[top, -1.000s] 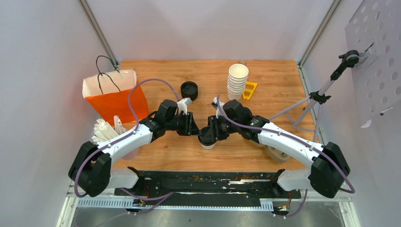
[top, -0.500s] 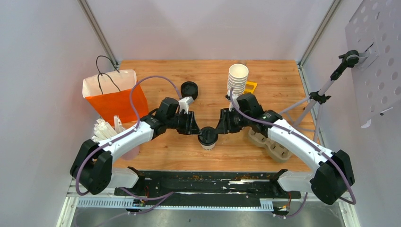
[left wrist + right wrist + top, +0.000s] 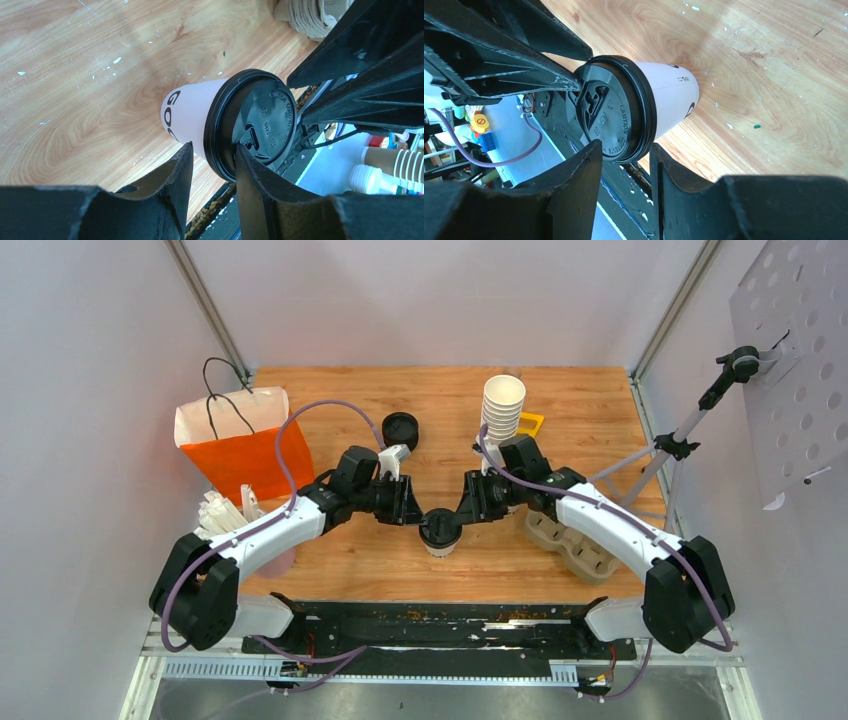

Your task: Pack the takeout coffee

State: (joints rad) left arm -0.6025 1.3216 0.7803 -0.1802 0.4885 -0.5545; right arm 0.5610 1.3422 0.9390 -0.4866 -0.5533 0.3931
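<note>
**Lidded cup stands between two half-open claws, outside the bag**

A small white lidded cup [image 3: 440, 530] stands upright on the wooden table [image 3: 380, 565], to the right of the orange paper bag [image 3: 250, 455] and nearer the arm bases than the bag is. Its black lid is seated on it, and dark letters run down its wall.

The left claw [image 3: 213, 152] meets the cup on the side facing the bag, and the right claw [image 3: 625, 147] meets it on the side away from the bag. Each is turned on edge with its jaws partly apart. In both wrist views the lid's rim sits in the gap between the jaws. I cannot tell whether either claw actually presses on the rim or only brackets it.

A loose black lid lies just right of the bag, level with it, apart from both claws. Farther right of the bag is a tall stack of lidless white cups [image 3: 502, 410], with a yellow piece [image 3: 529, 430] just beyond it. A cardboard cup carrier [image 3: 580, 545] lies farthest right of the bag, partly under the right arm. A bundle of white sticks [image 3: 222, 515] lies against the bag's near side.
</note>
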